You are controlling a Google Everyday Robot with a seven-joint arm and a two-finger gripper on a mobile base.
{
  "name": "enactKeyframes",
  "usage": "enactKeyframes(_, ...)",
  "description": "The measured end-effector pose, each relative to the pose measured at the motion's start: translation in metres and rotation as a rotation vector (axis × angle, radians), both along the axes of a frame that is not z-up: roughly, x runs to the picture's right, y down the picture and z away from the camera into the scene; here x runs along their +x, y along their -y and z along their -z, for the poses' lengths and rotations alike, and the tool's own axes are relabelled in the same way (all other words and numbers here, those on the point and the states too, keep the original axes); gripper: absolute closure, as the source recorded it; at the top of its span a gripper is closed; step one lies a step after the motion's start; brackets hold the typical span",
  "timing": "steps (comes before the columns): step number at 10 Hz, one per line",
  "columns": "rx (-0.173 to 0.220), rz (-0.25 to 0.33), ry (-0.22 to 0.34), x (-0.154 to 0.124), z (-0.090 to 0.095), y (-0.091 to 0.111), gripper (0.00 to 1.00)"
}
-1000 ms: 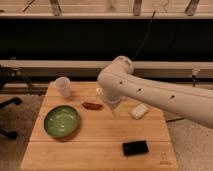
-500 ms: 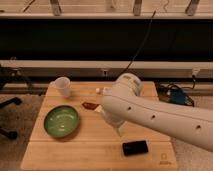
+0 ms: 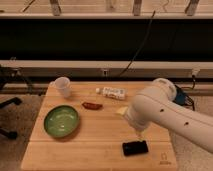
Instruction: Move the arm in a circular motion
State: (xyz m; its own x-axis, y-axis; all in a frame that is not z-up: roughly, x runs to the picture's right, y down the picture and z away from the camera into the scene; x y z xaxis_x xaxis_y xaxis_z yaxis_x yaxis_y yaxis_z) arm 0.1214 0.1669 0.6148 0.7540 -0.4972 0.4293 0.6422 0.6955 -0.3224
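The large white glossy arm (image 3: 165,112) reaches in from the right edge over the right half of the wooden table (image 3: 95,155). Its bulbous joint hangs above the table's right middle. The gripper (image 3: 138,132) points down from under that joint, high above a black flat device (image 3: 135,147) near the front edge. One of the gripper's pale yellow fingers (image 3: 121,111) shows at the arm's left edge, partly hidden by it.
A white cup (image 3: 62,86) stands at the back left. A green bowl (image 3: 61,121) sits front left. A red-brown oblong item (image 3: 92,105) lies mid-table, and a white packet (image 3: 111,92) lies at the back. Dark cabinets and cables stand behind the table.
The arm has swung right and toward the table's front. The white packet at the back, hidden before, now shows, and the gripper has come nearer the black device.
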Motion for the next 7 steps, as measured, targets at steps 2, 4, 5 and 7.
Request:
enactKeyframes(2, -0.028, -0.063, -0.057, 0.039, -0.017, 0.002, 0.2)
enactKeyframes(4, -0.042, -0.122, -0.12, 0.073, -0.036, 0.015, 0.2)
enactKeyframes(5, -0.043, -0.143, -0.145, 0.084, -0.045, 0.023, 0.2)
enactKeyframes(7, -0.036, -0.184, -0.219, 0.107, -0.073, 0.056, 0.2)
